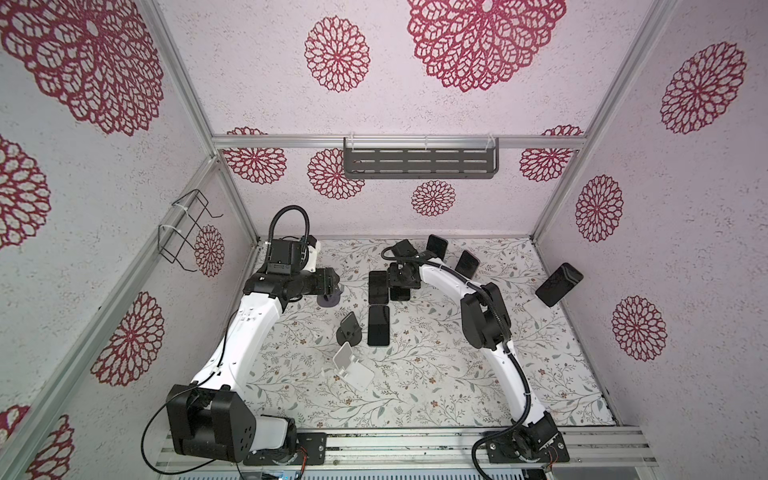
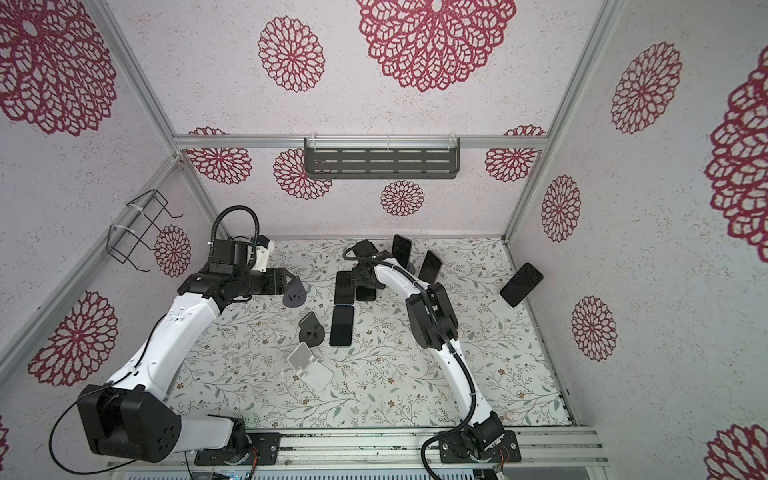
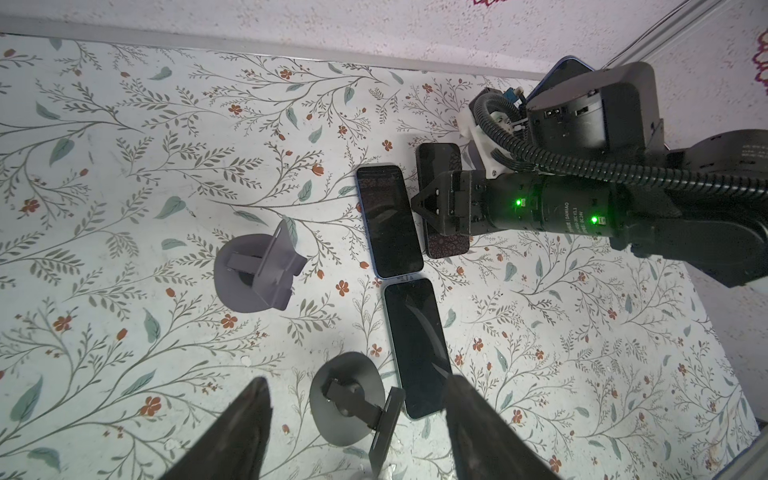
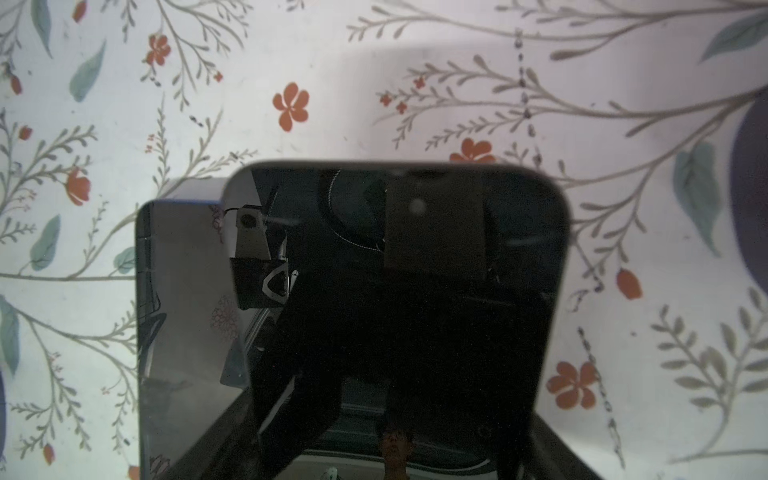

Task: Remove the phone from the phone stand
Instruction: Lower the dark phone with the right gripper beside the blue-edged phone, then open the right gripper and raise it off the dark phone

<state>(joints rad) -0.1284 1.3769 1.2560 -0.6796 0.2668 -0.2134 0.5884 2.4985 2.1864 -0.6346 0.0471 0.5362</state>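
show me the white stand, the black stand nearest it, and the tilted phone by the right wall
white stand (image 1: pixel 360 376): in a top view, on its flat base plate
black stand (image 1: pixel 347 336): in a top view, on its round base
tilted phone (image 1: pixel 559 284): in a top view, middle of its screen

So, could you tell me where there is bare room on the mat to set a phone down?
Bare mat lies along the front, between the white stand and the right arm, and again between that arm and the right wall. The middle is crowded: flat phones, the dark stand and the grey stand.
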